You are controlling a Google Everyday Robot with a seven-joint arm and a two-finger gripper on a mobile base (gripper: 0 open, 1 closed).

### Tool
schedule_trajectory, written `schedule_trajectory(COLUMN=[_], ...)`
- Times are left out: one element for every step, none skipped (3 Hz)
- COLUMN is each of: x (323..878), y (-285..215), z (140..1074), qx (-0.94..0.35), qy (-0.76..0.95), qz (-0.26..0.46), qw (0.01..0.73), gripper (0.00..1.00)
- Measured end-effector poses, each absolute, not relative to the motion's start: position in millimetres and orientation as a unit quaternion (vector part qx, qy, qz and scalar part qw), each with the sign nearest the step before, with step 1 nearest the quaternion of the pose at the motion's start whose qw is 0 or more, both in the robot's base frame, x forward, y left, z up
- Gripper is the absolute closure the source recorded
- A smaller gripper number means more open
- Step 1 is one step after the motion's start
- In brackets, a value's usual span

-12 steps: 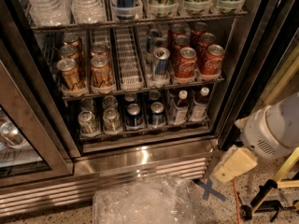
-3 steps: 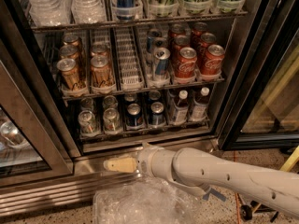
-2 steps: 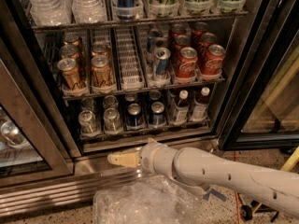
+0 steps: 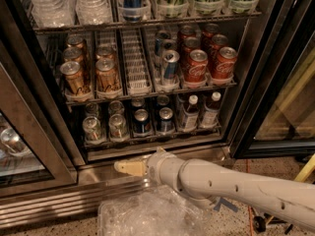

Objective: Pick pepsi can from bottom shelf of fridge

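The fridge point(image 4: 268, 68) stands open. On the bottom shelf point(image 4: 152, 137) two dark-blue pepsi cans point(image 4: 141, 121) with silver tops stand side by side in the middle lanes, more dark cans behind them. Silver cans sit to their left, small bottles to their right. My gripper point(image 4: 124, 167), tan-tipped on a white arm reaching in from the right, sits low in front of the fridge's steel base, below the shelf's front rail and a little left of the pepsi cans. It holds nothing.
The rack above holds gold cans point(image 4: 74, 77) at left, a slim blue-and-silver can point(image 4: 169, 65) and red Coca-Cola cans point(image 4: 197, 65). A clear plastic bag point(image 4: 147, 213) lies on the floor below the arm. A glass door point(image 4: 19, 146) stands at left.
The arm has swung in from the far right to the front of the fridge base. In the last second the gripper has barely moved.
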State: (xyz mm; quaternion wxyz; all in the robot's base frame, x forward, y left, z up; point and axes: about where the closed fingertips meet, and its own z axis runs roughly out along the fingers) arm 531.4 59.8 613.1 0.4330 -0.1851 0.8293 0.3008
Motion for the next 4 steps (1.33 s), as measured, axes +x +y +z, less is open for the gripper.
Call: schedule_trajectory(x=[531.6,530.6,543.8,561.9], y=[64.4,74.5,74.6,69.2], z=[590.6,577.7,577.7,580.1], qx=[-0.165,-0.163,-0.154,-0.130], qy=[0.829,0.815,0.798,0.782], qz=[0.278,0.253,0.213,0.170], qw=[0.457,0.496,0.542,0.585], gripper=[0.00,0.00,0.00,0.00])
